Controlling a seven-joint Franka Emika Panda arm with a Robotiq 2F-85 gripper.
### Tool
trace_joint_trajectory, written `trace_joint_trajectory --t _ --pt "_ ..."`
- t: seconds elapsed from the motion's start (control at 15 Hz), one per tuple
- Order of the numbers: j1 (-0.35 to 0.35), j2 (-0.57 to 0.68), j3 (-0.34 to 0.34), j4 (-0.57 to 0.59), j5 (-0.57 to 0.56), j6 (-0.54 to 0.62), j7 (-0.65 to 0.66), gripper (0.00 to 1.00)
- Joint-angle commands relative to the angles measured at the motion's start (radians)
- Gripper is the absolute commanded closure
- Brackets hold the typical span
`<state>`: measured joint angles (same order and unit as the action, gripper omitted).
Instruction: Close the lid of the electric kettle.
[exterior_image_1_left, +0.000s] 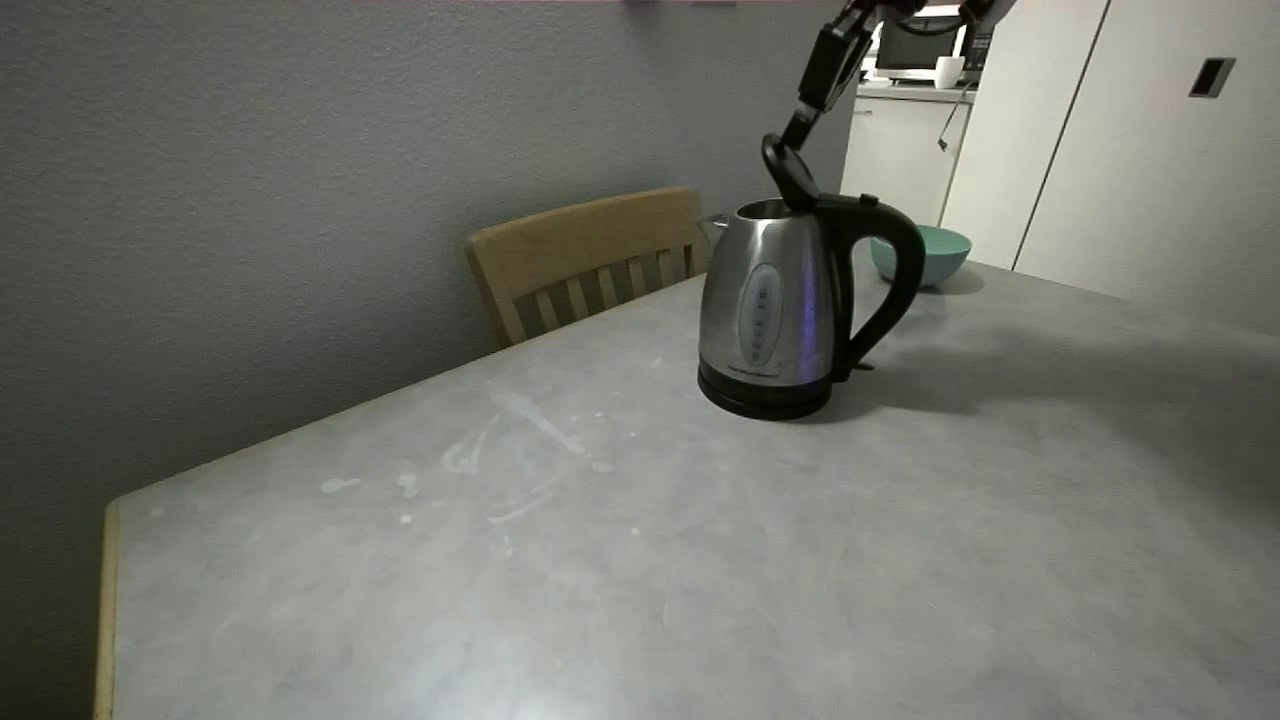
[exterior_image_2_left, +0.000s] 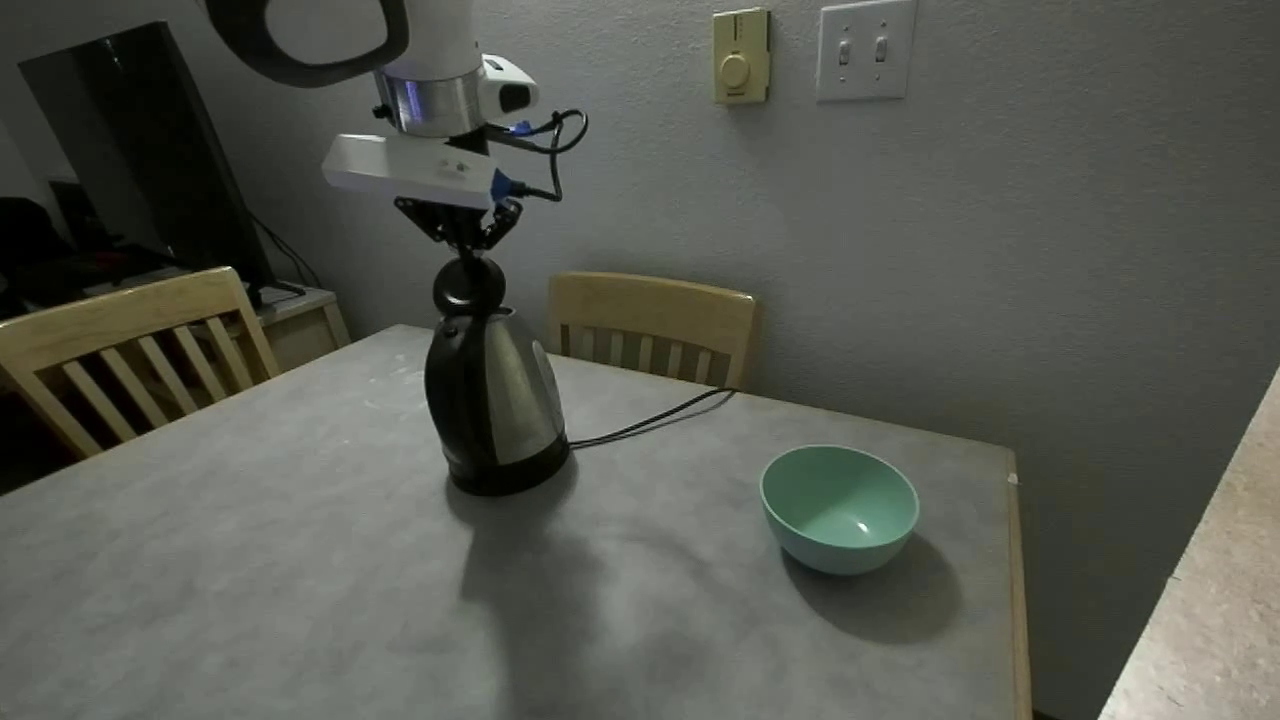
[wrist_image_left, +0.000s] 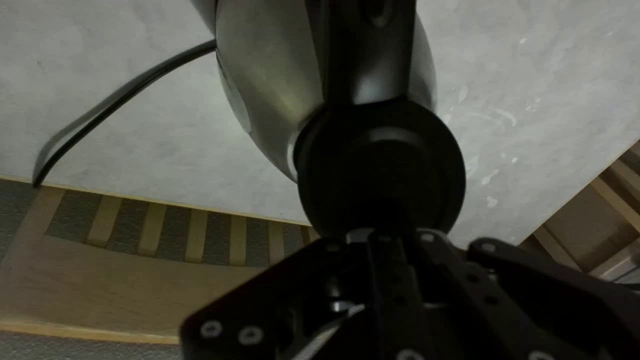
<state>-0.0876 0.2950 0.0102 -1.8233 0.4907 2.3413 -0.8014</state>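
Observation:
The electric kettle, with a steel body and black handle, stands upright on the table; its body also shows in an exterior view and the wrist view. Its round black lid is raised, tilted steeply up from the hinge by the handle, with the steel mouth visible. The lid also shows in an exterior view and fills the middle of the wrist view. My gripper is shut, its fingertips at the upper outer face of the lid on the handle side. Exact contact is too dark to tell.
A green bowl stands on the grey table near the kettle's handle side. A black cord runs from the kettle base to the table edge. Wooden chairs and a grey wall are behind the table.

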Motion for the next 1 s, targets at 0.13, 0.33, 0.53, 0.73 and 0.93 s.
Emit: trace_joint_trajectory --t 0.13,0.33,0.53,0.73,0.93 --pt "-0.015 0.071 0.030 0.088 -0.080 -0.098 0.028 1.00" --pt "-0.007 0.125 0.036 0.155 -0.147 -0.164 0.060 1.00" --pt "-0.001 0.203 0.039 0.241 -0.222 -0.241 0.100 1.00" --pt "0.001 0.284 0.045 0.348 -0.272 -0.337 0.150 1.00" --pt "0.004 0.341 0.046 0.436 -0.309 -0.438 0.188 1.00"
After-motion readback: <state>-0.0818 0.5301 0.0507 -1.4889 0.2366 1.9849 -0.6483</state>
